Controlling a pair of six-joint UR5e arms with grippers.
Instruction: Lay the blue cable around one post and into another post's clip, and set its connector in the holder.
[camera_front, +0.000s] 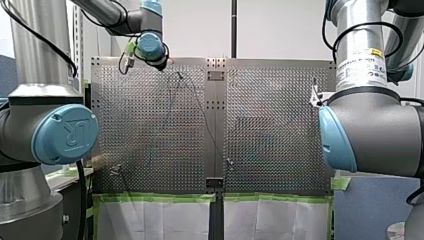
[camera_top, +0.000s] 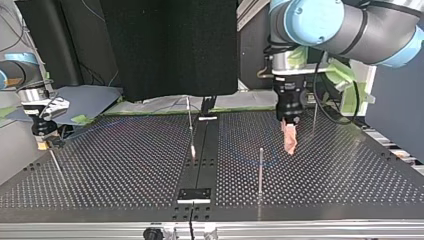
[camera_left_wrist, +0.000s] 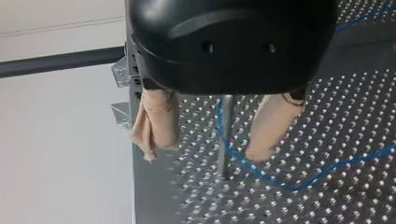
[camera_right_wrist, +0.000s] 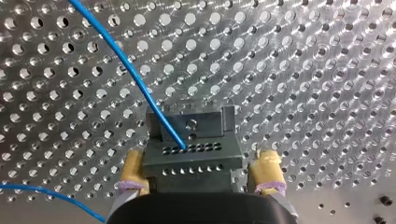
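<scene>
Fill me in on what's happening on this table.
My left gripper hangs open astride a post, and the blue cable curves past that post on the table. My right gripper stands open at the black block where the cable ends, with a gap beside one of its fingers. Neither gripper holds anything.

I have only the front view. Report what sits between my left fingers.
Observer: A post stands between the left gripper's open fingers, touching neither.
Operator: Now the cable there.
Observer: The blue cable bends close past that post's foot.
Operator: Check my right side.
Observer: The right gripper's fingers straddle a black block; the cable's end runs into it.
</scene>
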